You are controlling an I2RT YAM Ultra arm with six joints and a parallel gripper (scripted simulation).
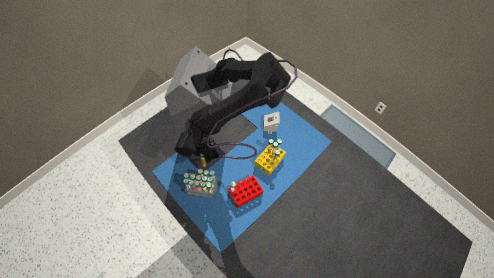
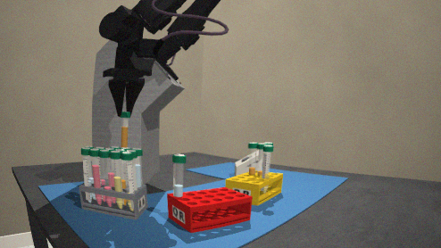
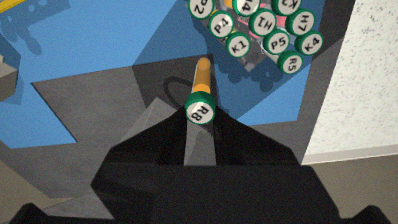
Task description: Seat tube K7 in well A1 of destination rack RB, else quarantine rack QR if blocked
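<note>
Closed on tube R8's green cap, the jaws [image 1: 202, 155] [image 2: 125, 115] of mine were matte, black and tapered. R8 [image 1: 203, 161] [image 2: 124, 134] [image 3: 201, 82] hung nearly upright, clear-walled and taper-ended, with orange inside. Near it stood the grey rack [image 1: 206, 194] [image 2: 100, 206] [image 3: 253, 61], crowded with ribbed green caps in my way on that side; R8's lower end was hidden behind them in the exterior view. K7 [image 1: 233, 186] [image 2: 178, 176], pale liquid low in it, stood in an end well of the red rack [image 1: 248, 195] [image 2: 223, 215], a block of round wells. The yellow rack [image 1: 269, 171] [image 2: 268, 192] [image 3: 12, 5] held a few tubes beside a whitish box [image 1: 271, 123] [image 2: 245, 163] [image 3: 7, 75]. All the racks sat on the smooth blue mat [image 1: 305, 135] [image 2: 312, 179] [image 3: 100, 40], over a mottled dark-grey worktop [image 1: 350, 200] [image 2: 384, 201] [image 3: 320, 95]. Behind rose a plain tan wall [image 2: 335, 89].
</note>
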